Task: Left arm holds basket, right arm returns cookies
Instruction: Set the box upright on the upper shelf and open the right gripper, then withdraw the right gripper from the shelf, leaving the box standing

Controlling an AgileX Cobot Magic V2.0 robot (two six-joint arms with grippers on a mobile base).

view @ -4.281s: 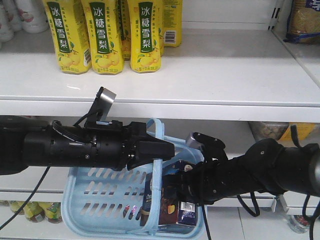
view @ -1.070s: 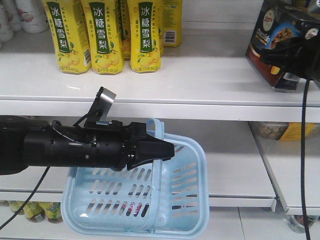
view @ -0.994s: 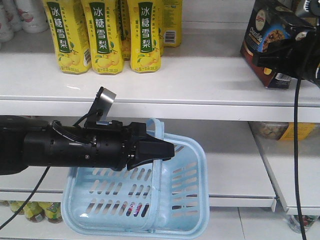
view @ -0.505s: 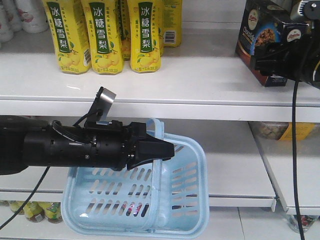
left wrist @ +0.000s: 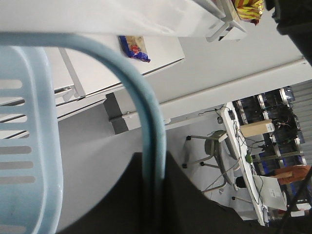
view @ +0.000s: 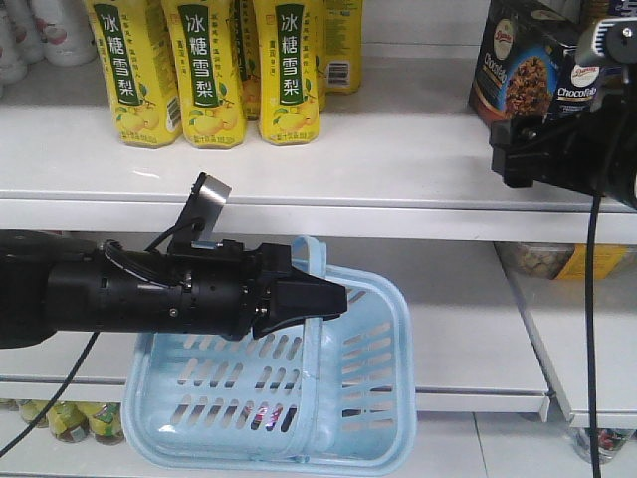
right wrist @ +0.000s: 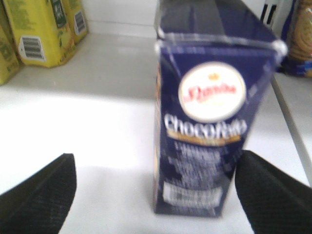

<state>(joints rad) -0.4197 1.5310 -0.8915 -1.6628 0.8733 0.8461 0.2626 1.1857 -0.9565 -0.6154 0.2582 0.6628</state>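
The cookies [view: 526, 62], a tall navy box with a round logo, stand upright on the upper shelf at the right. In the right wrist view the cookies [right wrist: 209, 112] rest between the spread black fingers of my right gripper [right wrist: 156, 195], closer to the right finger [right wrist: 273, 195]; the gripper is open. From the front, the right gripper [view: 513, 149] hangs just before and below the box. My left gripper [view: 318, 297] is shut on the hoop handle [left wrist: 148, 112] of the light blue basket [view: 279, 393], which hangs below the shelf edge with nothing in it.
Yellow drink cartons [view: 204, 70] stand at the upper shelf's left, also in the right wrist view [right wrist: 36, 29]. A packet of biscuits [right wrist: 298, 44] sits beyond a shelf divider to the right. The white shelf lip [view: 299, 214] runs above the left arm.
The cookies left the basket, travelled up and rightwards onto the upper shelf in the right gripper and now stand there. The right gripper has opened and dropped back. Left arm and basket stayed still.
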